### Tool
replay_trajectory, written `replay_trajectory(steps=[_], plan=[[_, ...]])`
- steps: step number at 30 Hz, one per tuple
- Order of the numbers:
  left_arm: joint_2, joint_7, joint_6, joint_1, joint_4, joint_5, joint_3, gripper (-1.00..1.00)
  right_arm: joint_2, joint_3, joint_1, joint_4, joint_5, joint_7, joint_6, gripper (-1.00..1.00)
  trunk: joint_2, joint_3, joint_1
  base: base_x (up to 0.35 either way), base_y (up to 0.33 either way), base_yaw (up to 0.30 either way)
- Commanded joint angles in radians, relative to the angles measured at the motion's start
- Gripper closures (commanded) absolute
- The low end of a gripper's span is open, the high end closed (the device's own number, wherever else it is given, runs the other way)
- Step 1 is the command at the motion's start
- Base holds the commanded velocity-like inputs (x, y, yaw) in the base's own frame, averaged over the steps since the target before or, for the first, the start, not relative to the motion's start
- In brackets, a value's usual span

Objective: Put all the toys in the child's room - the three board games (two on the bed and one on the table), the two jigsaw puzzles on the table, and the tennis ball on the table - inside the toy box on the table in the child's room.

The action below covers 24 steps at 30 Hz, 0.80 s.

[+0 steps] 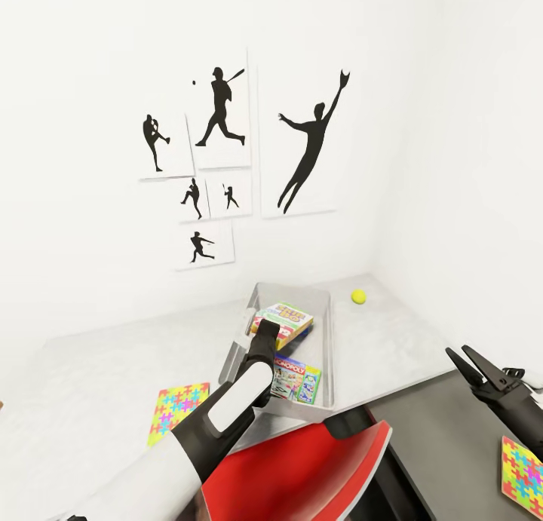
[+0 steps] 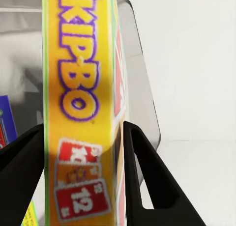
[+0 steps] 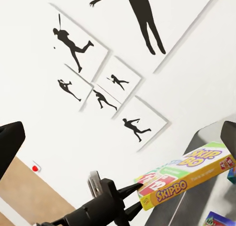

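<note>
Where the view begins nearest, a puzzle (image 1: 522,476) lies on a dark surface at the robot's right, with the right claw (image 1: 466,361) just above it, spread and holding nothing. On the worktop (image 1: 98,370) a second puzzle (image 1: 177,409) lies flat left of the left arm. Beyond it, the left claw (image 1: 259,340) is pinching the Skip-Bo game (image 1: 283,322) by one end, over the bin (image 1: 329,355). A Monopoly game (image 1: 296,378) lies on the bin's floor. Farther back, the ball (image 1: 358,296) sits on the worktop beside the bin's far corner. Silhouette pictures (image 1: 219,121) hang on the wall behind.
</note>
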Motion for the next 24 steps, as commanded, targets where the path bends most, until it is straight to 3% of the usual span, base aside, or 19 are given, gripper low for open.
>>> replay_trajectory(steps=[1,2,3,7,14,18,24], plan=[[0.000,0.003,-0.004,-0.001,-0.001,0.002,-0.002,1.00,0.000,0.000,-0.001,0.000,-0.005,0.000,0.007,-1.00,-0.002,-0.002,0.000,0.000,0.000,0.000],[0.000,0.003,-0.004,-0.001,-0.001,0.003,-0.002,1.00,0.000,0.000,-0.001,0.000,-0.005,0.000,0.007,-1.00,-0.002,-0.002,0.000,0.000,0.000,0.000],[0.000,0.003,-0.004,-0.001,-0.001,0.003,-0.002,-1.00,-0.001,0.000,-0.001,0.000,-0.005,0.000,0.007,-1.00,-0.002,-0.002,0.000,0.000,0.000,0.000],[0.000,0.003,-0.004,-0.001,-0.007,0.009,-0.002,-1.00,-0.001,0.000,-0.001,0.000,-0.005,0.000,0.007,-1.00,-0.002,-0.002,0.000,0.000,0.000,0.000],[0.000,0.010,0.001,-0.001,-0.071,0.080,-0.023,-1.00,-0.001,0.000,0.000,0.002,-0.006,0.000,0.007,-1.00,-0.002,-0.002,0.000,0.000,0.000,0.000],[0.000,0.018,0.002,-0.001,-0.091,0.087,-0.029,-1.00,-0.001,0.000,0.000,0.002,-0.006,0.000,0.007,-1.00,-0.002,-0.002,0.000,0.000,0.000,0.000],[0.000,0.070,0.004,0.005,-0.220,0.088,-0.032,-1.00,-0.002,0.000,-0.001,0.002,-0.006,0.000,0.007,-1.00,-0.002,-0.002,0.000,0.000,0.000,0.000]])
